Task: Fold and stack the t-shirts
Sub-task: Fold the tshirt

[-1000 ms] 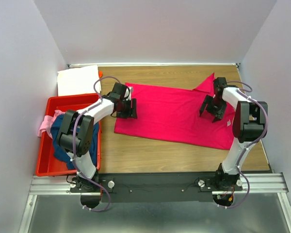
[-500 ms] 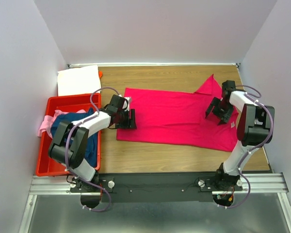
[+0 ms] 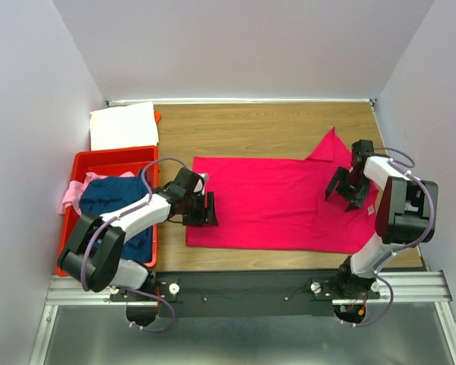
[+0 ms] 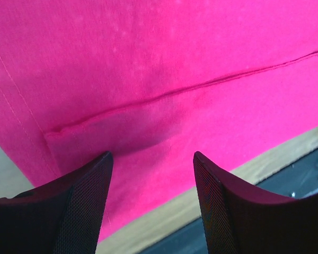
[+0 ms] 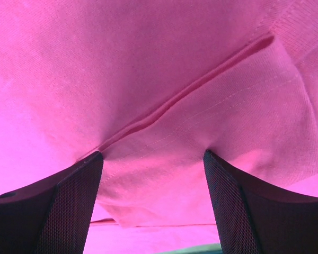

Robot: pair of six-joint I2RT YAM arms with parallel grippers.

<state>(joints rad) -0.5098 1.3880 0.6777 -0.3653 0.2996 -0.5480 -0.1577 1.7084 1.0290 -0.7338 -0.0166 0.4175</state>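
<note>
The bright pink shirt [image 3: 277, 201] lies spread flat on the wooden surface [image 3: 243, 125], between the two arms. One sleeve sticks up at its far right corner.

The left hand [image 3: 205, 209] is at the shirt's left edge. In its wrist view the two fingers [image 4: 79, 211] are wide apart, with a folded-over edge of cloth just past them. The fingertips are in plain view, but I cannot tell if they press on the cloth. The hand has hold of nothing.

The right hand [image 3: 343, 192] is near the shirt's right edge. Its fingers [image 5: 69, 206] are wide apart too, above a seam and a doubled bit of cloth. It grips nothing that I can see.

The blue shirt [image 3: 110, 198] sits bunched in the red bin [image 3: 68, 255], partly hidden by the left arm. The pale pink shirt [image 3: 68, 196] hangs over the bin's left side, and only a little shows. The white shirt [image 3: 121, 125] lies behind the bin.

Since a second ago, both hands have come closer to the arm bases. The bright pink shirt has slid that way too and lies straighter.
</note>
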